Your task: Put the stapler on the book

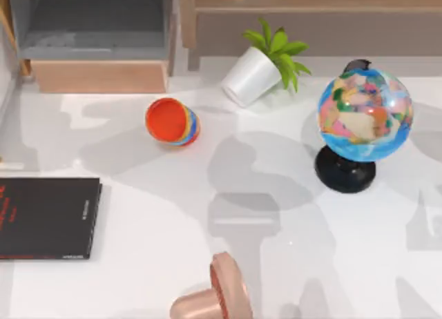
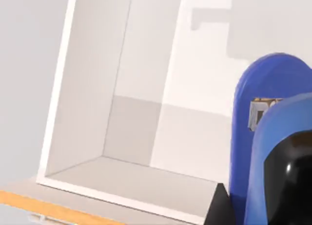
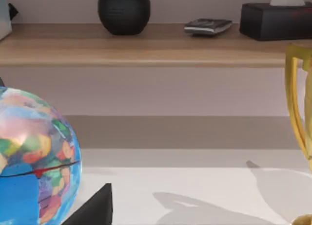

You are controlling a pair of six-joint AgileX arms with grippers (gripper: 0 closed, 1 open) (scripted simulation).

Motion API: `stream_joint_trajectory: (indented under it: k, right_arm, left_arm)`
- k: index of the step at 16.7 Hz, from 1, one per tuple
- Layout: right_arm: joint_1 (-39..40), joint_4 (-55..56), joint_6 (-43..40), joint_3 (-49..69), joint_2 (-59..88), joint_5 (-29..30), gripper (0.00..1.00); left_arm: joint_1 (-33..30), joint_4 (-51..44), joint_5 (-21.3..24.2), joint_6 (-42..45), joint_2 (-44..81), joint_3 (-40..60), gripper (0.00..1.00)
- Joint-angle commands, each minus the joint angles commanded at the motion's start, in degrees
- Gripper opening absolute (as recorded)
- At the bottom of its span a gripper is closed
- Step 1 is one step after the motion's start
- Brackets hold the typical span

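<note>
The book (image 1: 45,217), flat and black with red lettering, lies at the table's left edge in the top view. The bright blue stapler (image 2: 265,113) stands very close in the left wrist view. My left gripper (image 2: 253,200) is shut on it, with black fingers (image 2: 290,176) against its sides, and behind it is an open white cabinet. A dark part of my right gripper (image 3: 95,208) shows low in the right wrist view, beside the globe (image 3: 31,161).
An orange rainbow-striped cup (image 1: 173,122) stands upright at centre left. A tipped white plant pot (image 1: 252,74) and a globe (image 1: 362,115) on a black stand sit at the back right. A pink object (image 1: 217,295) stands at the front edge. A gold trophy (image 3: 298,108) is near the right arm.
</note>
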Motion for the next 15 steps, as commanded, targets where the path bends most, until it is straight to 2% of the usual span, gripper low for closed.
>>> stream_joint_trajectory:
  k: [7, 15]
  right_arm:
    - [0.0, 0.0, 0.0, 0.0, 0.0, 0.0, 1.0]
    - [0.0, 0.0, 0.0, 0.0, 0.0, 0.0, 1.0]
  left_arm:
    - [-5.38, 6.12, -0.87, -0.29, -15.95, -22.57, 0.0]
    - [-14.07, 11.78, 3.94, -7.3, -21.43, -45.96, 0.0]
